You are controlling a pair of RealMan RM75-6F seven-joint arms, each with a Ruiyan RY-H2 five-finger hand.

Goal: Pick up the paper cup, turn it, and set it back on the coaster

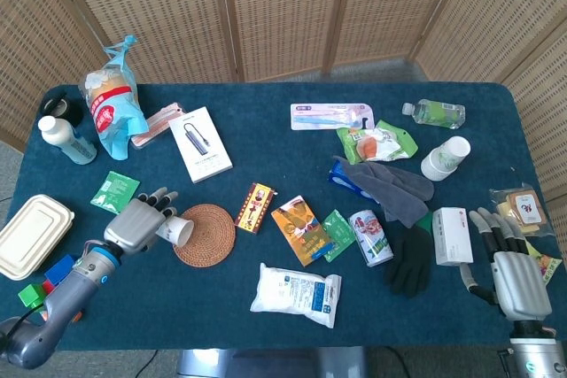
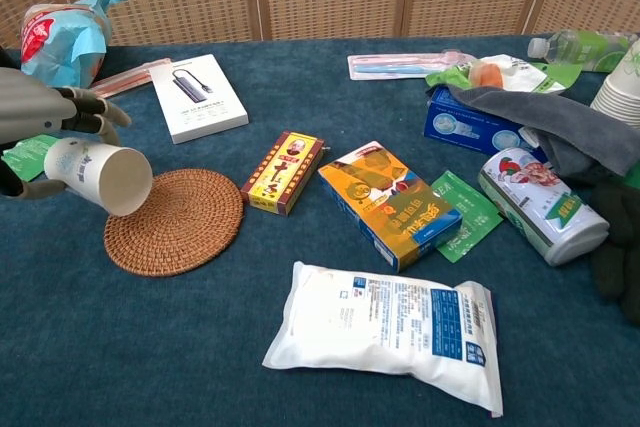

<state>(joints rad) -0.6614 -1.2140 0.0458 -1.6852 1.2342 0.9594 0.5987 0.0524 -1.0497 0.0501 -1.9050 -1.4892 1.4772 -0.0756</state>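
Observation:
My left hand (image 1: 137, 223) (image 2: 40, 122) grips a white paper cup (image 1: 177, 230) (image 2: 100, 177) on its side, with the mouth facing right and toward the front. The cup hangs in the air just left of the round woven coaster (image 1: 205, 235) (image 2: 178, 220), above its left rim. The coaster lies bare on the blue table. My right hand (image 1: 509, 267) hovers over the table's front right corner, fingers spread, holding nothing. The chest view does not show it.
Close to the coaster lie a red-yellow box (image 1: 257, 208), an orange-blue box (image 1: 301, 229) and a white pouch (image 1: 297, 294). A green sachet (image 1: 114, 192), a food container (image 1: 31, 235) and toy blocks (image 1: 49, 279) sit near my left arm. Stacked cups (image 1: 445, 158), gloves (image 1: 410, 258) and a can (image 1: 370, 237) lie right.

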